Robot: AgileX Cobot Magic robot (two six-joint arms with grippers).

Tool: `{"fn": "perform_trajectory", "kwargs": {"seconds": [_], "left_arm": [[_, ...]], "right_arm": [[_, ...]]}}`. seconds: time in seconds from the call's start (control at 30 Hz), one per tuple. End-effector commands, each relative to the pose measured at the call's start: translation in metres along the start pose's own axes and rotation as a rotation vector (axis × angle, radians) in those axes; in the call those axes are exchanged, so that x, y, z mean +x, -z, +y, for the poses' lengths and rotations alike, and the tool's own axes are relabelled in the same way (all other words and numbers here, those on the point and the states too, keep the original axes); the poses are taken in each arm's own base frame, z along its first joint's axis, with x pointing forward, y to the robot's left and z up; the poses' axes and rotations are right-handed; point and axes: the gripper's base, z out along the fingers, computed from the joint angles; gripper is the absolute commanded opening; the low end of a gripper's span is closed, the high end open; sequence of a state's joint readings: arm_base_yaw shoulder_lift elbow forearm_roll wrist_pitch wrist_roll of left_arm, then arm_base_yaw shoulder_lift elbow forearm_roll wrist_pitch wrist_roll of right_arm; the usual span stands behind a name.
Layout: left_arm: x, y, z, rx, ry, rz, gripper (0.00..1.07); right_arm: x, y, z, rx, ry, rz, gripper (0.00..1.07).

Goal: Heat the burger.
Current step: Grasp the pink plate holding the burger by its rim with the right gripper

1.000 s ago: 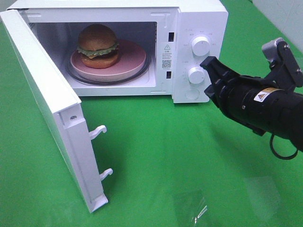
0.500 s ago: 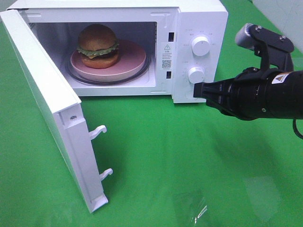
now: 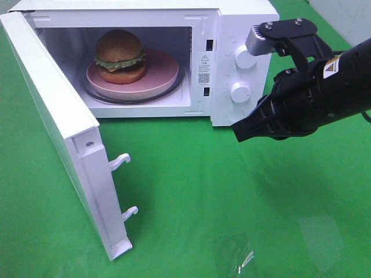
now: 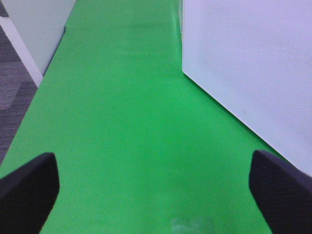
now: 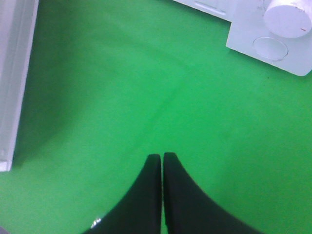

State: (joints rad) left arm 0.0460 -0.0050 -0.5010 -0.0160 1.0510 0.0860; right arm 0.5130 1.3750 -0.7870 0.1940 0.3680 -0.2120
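The burger [image 3: 119, 56], with a golden-brown bun and green lettuce, sits on a pink plate [image 3: 162, 72] inside the white microwave [image 3: 243, 17]. The microwave door [image 3: 55, 127] stands wide open to the left. My right gripper [image 3: 239, 132] is shut and empty, hovering over the green cloth just in front of the control panel, below the lower knob [image 3: 239, 91]. In the right wrist view the shut fingers [image 5: 162, 161] point at bare cloth, with the lower knob [image 5: 288, 17] at the far corner. My left gripper [image 4: 156, 175] is open and empty, its fingertips [image 4: 29, 183] spread beside a white perforated microwave wall [image 4: 253, 68].
Green cloth [image 3: 232, 208] covers the table. The open door's latch hooks [image 3: 120, 161] stick out toward the middle. A round push button [image 5: 270, 48] sits below the lower knob. An upper knob [image 3: 246, 57] is on the panel. The table edge and grey floor [image 4: 14, 97] show in the left wrist view.
My right arm has swung up and leftward, and its shut tip has dropped from beside the lower knob to below the control panel. The burger, plate and door have not moved.
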Motion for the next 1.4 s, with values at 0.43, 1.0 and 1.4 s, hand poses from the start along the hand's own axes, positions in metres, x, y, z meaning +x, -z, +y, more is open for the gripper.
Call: {"fn": "perform_trajectory", "kwargs": {"seconds": [0.43,1.0,1.4], "left_arm": [[0.001,0.002,0.0,-0.002,0.0,-0.03,0.98],[0.001,0.002,0.0,-0.002,0.0,-0.03,0.98],[0.001,0.002,0.0,-0.002,0.0,-0.03,0.98]], "right_arm": [[-0.03,0.029,-0.013,0.114,0.485,0.136,0.04],[-0.032,0.029,-0.013,0.066,1.255,0.166,0.09],[-0.036,0.028,-0.013,0.106,1.13,0.123,0.85]]}}
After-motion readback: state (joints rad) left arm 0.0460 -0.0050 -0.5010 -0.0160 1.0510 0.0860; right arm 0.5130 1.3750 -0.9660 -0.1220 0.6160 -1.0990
